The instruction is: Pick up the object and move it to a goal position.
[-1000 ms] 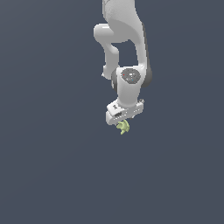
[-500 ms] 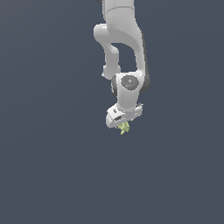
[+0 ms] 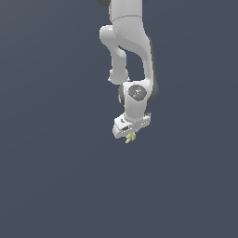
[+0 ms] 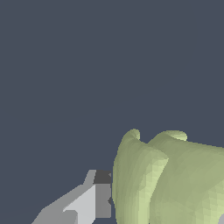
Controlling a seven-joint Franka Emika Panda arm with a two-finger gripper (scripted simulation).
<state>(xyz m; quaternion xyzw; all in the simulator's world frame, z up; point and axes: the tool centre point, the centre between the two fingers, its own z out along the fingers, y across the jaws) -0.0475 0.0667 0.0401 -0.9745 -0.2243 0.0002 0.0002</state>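
One finger [image 4: 89, 199] is all we can make out in the wrist view, grey and white, pressed against the side of the object [image 4: 170, 179]; the opposite finger is out of sight. We judge the gripper [image 3: 131, 135] closed on the object, since in the exterior view the object [image 3: 130, 137] hangs from the underside of the gripper with nothing visibly beneath it.

Risks noted:
- Slip. The object is lumpy, so the contact against the finger is likely small and uneven. A sudden move could let it twist or drop.
- Shallow hold. In the exterior view much of the object protrudes below the fingers, which suggests the grip sits near its upper part. We cannot confirm the depth.
- Goal not seen. No marker appears in either view, so we cannot judge how far the carry has to go.

Object condition: pale yellow-green, matte, faceted surface. It has several stubby, rounded-to-pointed lobes; two rise side by side just beside the finger in the wrist view. It is far smaller than the gripper. No damage is visible.
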